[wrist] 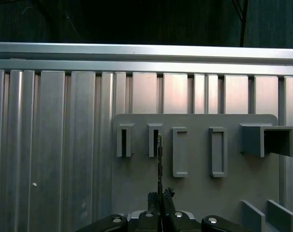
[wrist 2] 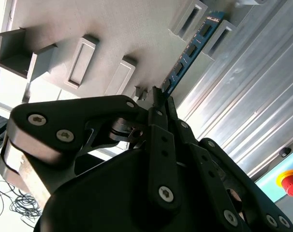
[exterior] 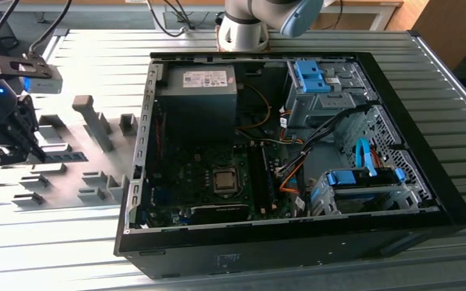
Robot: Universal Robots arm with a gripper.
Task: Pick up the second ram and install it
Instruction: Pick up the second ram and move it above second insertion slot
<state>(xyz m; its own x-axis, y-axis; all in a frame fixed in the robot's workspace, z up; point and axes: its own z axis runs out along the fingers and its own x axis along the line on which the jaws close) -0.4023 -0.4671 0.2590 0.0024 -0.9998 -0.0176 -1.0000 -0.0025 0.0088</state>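
Second ram (wrist 2: 191, 47) sits clamped at its end in the gripper (wrist 2: 161, 98).

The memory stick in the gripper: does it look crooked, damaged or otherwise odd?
Nothing stands out. In both wrist views the memory stick runs straight out of the gripper, which is shut on it, and points toward a slot block on the grey holder plate. No bend or damage shows on it.
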